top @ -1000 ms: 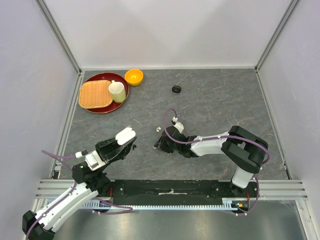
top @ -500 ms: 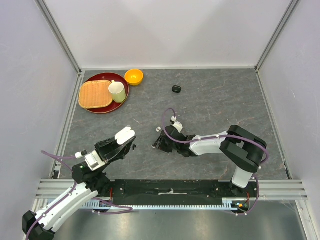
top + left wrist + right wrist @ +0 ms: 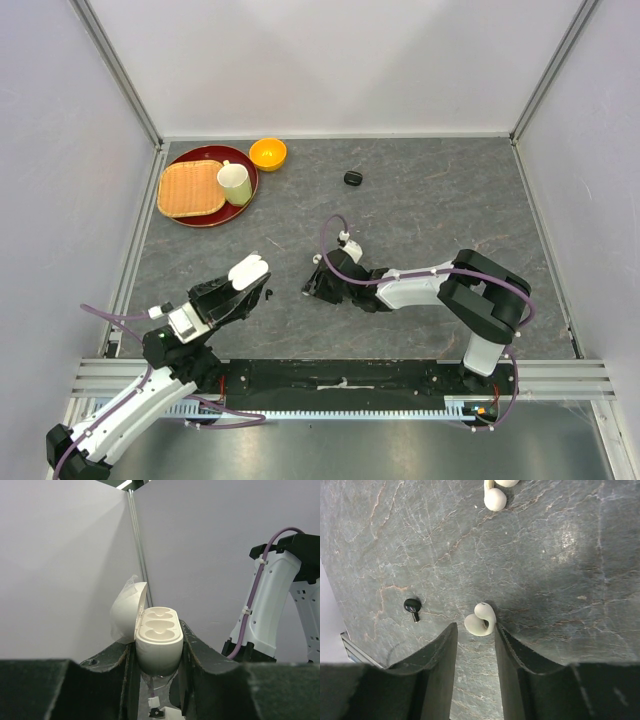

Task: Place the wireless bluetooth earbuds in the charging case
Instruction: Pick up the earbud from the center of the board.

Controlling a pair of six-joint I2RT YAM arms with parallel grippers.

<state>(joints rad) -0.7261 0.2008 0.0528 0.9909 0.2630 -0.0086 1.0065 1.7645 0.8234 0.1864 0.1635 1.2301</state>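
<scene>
The white charging case point(image 3: 159, 635) stands upright with its lid point(image 3: 127, 611) swung open to the left, and my left gripper point(image 3: 157, 652) is shut on its body. Both of its sockets look empty. From above, the case point(image 3: 248, 271) is raised over the near left of the table. My right gripper point(image 3: 475, 626) is open and low over the table. A white earbud point(image 3: 481, 620) lies at its tips, touching the right finger point(image 3: 512, 645) and apart from the left one. A black earbud point(image 3: 412, 606) lies to the left, and another white earbud point(image 3: 495, 499) lies farther off.
A small black case point(image 3: 352, 178) sits at the back centre. At the back left a red plate point(image 3: 200, 215) holds a woven mat point(image 3: 190, 188) and a pale green cup point(image 3: 235, 183), with an orange bowl point(image 3: 267, 153) beside it. White walls enclose the table.
The right gripper has crept a little left and away from the arm bases. The left arm with the case has barely shifted.
</scene>
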